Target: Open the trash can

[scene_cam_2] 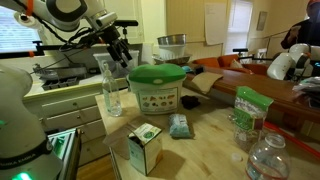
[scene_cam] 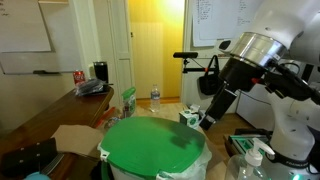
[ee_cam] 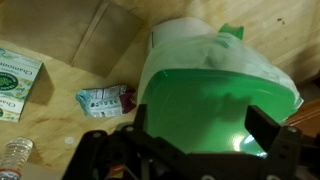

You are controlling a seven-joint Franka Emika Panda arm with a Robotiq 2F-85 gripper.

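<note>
The trash can (scene_cam_2: 158, 90) stands on the wooden table, with a wide glossy green lid (scene_cam: 155, 147) and a white bag liner (ee_cam: 185, 40) around its rim. The lid is closed. In the wrist view the lid (ee_cam: 215, 95) fills the right half of the picture. My gripper (ee_cam: 200, 130) is open and empty, and its two dark fingers hang just beyond the lid's edge. In both exterior views the gripper (scene_cam: 207, 118) (scene_cam_2: 122, 50) hovers near the lid's edge, slightly above it.
A tea box (scene_cam_2: 145, 148), a small packet (scene_cam_2: 180, 125), a glass bottle (scene_cam_2: 113, 90), a green bag (scene_cam_2: 246, 110) and a water bottle (scene_cam_2: 270, 158) stand around the can. The tea box (ee_cam: 15, 80) and the packet (ee_cam: 105, 98) also show in the wrist view.
</note>
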